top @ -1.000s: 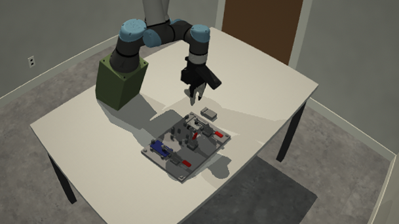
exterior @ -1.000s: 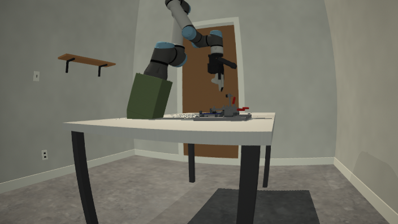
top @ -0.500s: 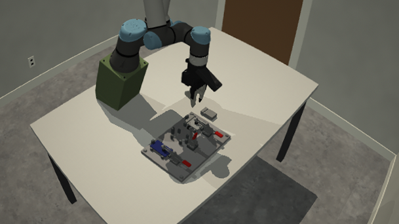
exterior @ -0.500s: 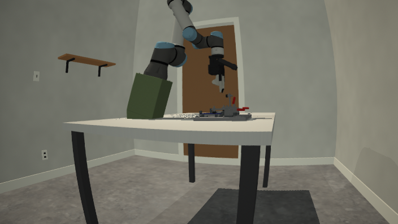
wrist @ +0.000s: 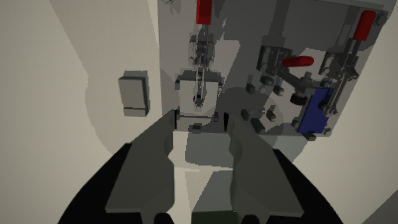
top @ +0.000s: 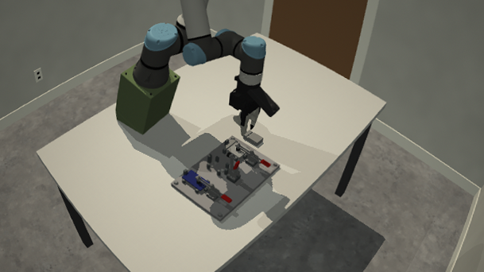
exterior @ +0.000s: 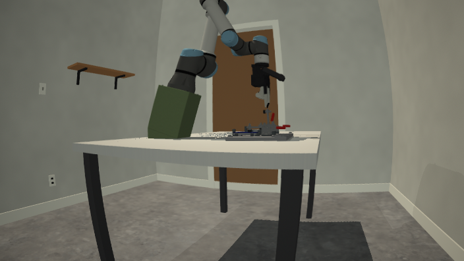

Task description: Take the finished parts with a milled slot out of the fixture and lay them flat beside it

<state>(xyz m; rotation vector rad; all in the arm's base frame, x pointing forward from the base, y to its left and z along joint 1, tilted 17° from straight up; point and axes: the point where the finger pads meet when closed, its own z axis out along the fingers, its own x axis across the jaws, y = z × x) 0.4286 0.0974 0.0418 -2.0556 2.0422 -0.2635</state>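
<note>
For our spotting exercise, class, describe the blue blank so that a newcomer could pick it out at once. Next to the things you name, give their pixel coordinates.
On the white table (top: 116,190) (exterior: 198,146) lies a flat grey fixture plate (top: 249,186) (wrist: 310,25) carrying three red-handled clamps. At the plate's end farther from the pale grey block (top: 254,138) (wrist: 133,92) on the table sits the blank (top: 190,178) (wrist: 314,112), a flat rectangle under a clamp. It alone is blue; the part in the plate's other end clamp is pale grey.
</note>
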